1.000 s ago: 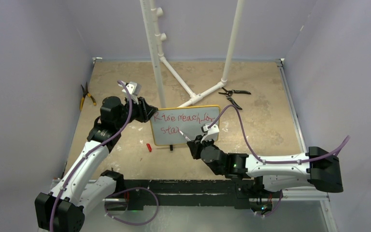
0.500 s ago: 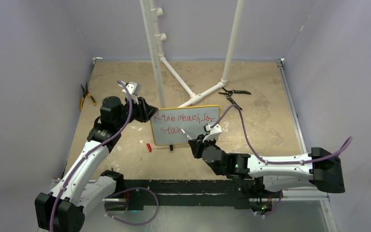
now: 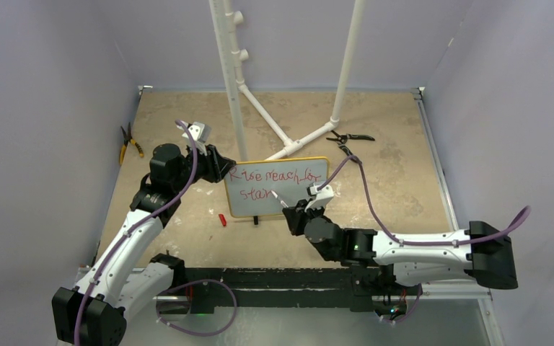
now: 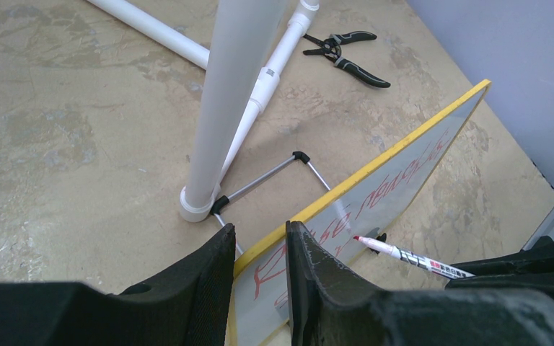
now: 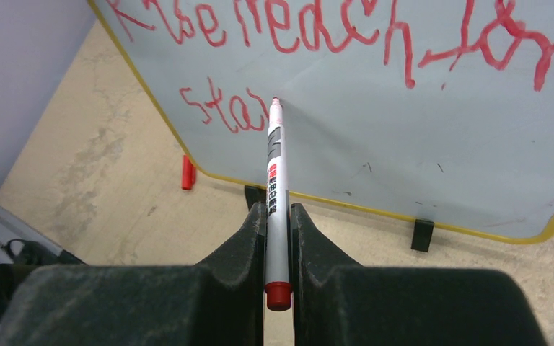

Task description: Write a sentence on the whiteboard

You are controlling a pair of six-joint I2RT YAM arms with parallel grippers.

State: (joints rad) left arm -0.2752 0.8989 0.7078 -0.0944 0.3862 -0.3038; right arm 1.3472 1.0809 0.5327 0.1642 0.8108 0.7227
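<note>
Right gripper (image 5: 277,216) is clenched on the marker (image 5: 275,166), its tip against the board (image 5: 418,144) just after "star" in the red sentence (image 5: 299,32). Left gripper (image 4: 258,239) pinches the board's left edge. Only the left wrist view shows the wire stand (image 4: 263,178) behind the board. The board stands mid-table (image 3: 187,115), before white pipes (image 3: 229,86), with purple walls (image 3: 43,108) around.
</note>
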